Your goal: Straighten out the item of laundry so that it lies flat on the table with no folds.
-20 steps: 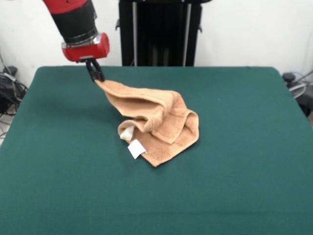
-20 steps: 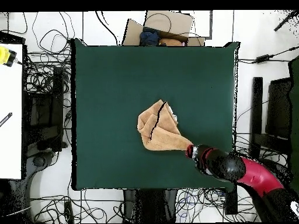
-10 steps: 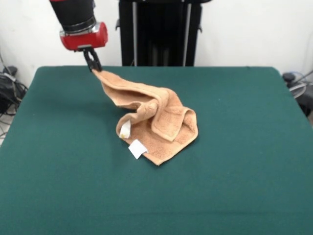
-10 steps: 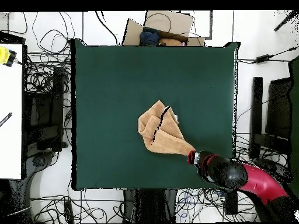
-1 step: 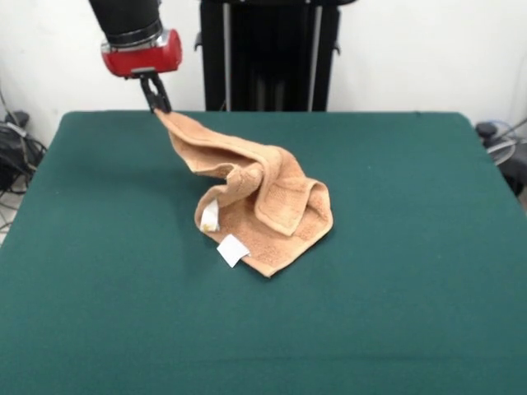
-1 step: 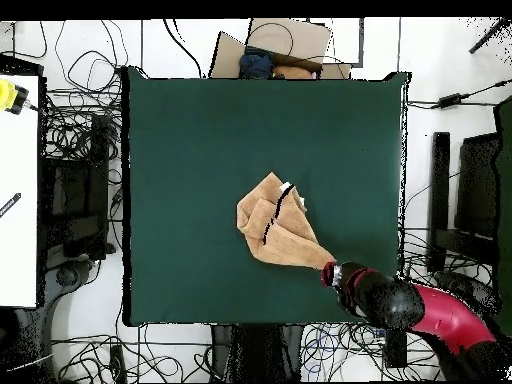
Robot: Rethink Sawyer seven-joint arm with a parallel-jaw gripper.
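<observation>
Black tips of the hand (image 5: 156,97) pinch one corner of the towel (image 5: 259,202), lifting it above the bench (image 5: 395,313) near a far corner. From there the cloth slopes down into a crumpled, folded heap mid-bench, two white tags (image 5: 222,237) showing at its near edge. Green felt lies open all round.

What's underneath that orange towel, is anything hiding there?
Only the green table shows around the towel. The gripper lifts one corner, with bare felt below. Under the crumpled heap nothing can be seen, since the folds cover it.
</observation>
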